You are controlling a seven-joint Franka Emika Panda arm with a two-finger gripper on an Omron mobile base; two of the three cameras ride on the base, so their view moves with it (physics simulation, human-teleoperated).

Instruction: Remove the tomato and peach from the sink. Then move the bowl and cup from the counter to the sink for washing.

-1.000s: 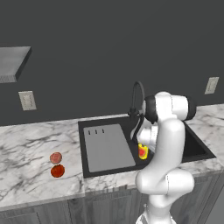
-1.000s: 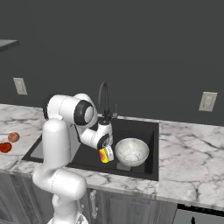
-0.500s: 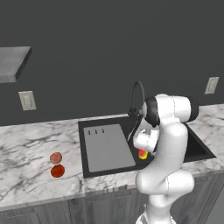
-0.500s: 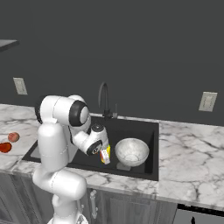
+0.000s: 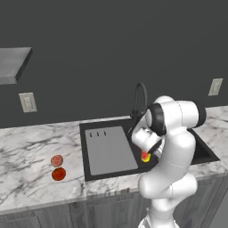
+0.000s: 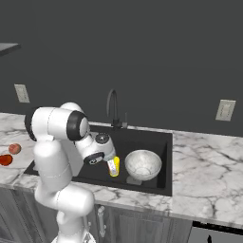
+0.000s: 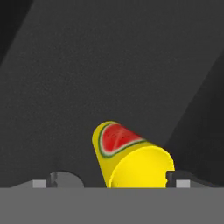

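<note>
You are seeing the end effector point(image 6: 112, 163), jaws now spread apart, releasing the yellow cup point(image 6: 114, 166) inside the sink point(image 6: 159, 142) just beside the bowl point(image 6: 142, 164), so the washing move is nearly finishing.

Even, shadowless light falls across a rendered kitchen, the white counter point(image 5: 31, 156) bright against a dim dark wall point(image 6: 142, 57). The black sink point(image 6: 147, 142) swallows detail. Images are soft, slightly grainy, without glare or edge distortion.
</note>
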